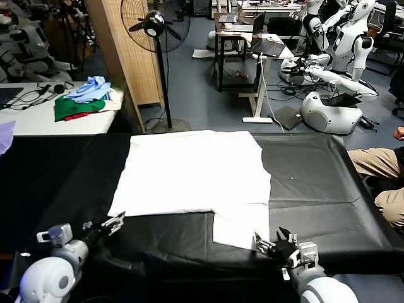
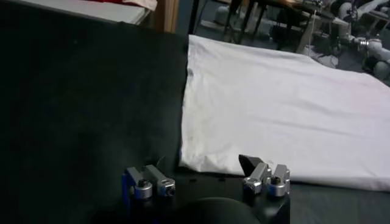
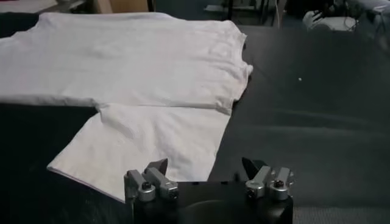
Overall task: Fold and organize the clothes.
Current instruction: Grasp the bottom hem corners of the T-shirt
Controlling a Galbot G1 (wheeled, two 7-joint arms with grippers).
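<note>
2 grippers, left [image 1: 115, 221] & right [image 1: 268, 240], wide, empty | white T-shirt [image 1: 192, 170] flat on black table [image 1: 63, 183] | lab bkgd

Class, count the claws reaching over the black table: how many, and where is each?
2. Left claw by the white T-shirt's near left corner; right claw at its sleeve near the front edge.

A robotics laboratory is shown. White humanoid robots [image 1: 334, 69] are parked on the grey floor beyond a work table draped in black cloth [image 1: 315, 183]. A standing fan [image 1: 154, 28] is set beside a wooden partition [image 1: 123, 50], and a desk [image 1: 259, 47] carrying a laptop and trailing cables is seen behind. Cables and headphones are left on a white side table [image 1: 38, 117].
</note>
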